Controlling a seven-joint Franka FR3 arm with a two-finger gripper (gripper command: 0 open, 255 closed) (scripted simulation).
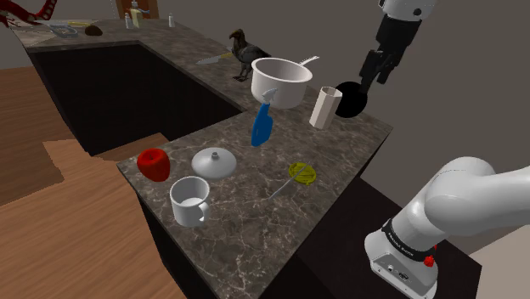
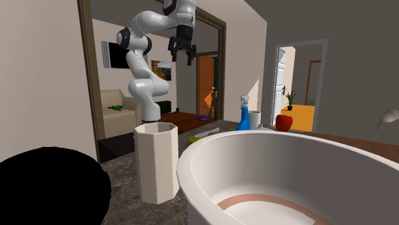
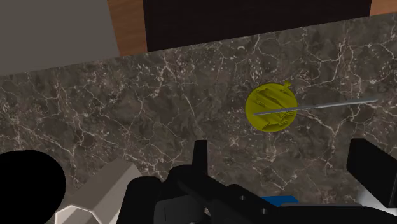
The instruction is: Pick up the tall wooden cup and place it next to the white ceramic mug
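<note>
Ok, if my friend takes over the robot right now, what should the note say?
Hand: open, empty, up in the air near the tall pale cup.
Cup: upright on the counter, between the white pot and a black round thing.
White mug: on the counter, near the red apple.
Done: nothing lifted yet.
Left: grab the cup, set it beside the mug.

We note countertop (image 1: 255,217) dark grey, white-veined. Tall cup (image 1: 324,107) pale beige, mug (image 1: 190,200) white; red round thing (image 1: 154,163) beside mug. Spray bottle (image 1: 262,126) blue, strainer (image 1: 301,172) yellow.
</note>
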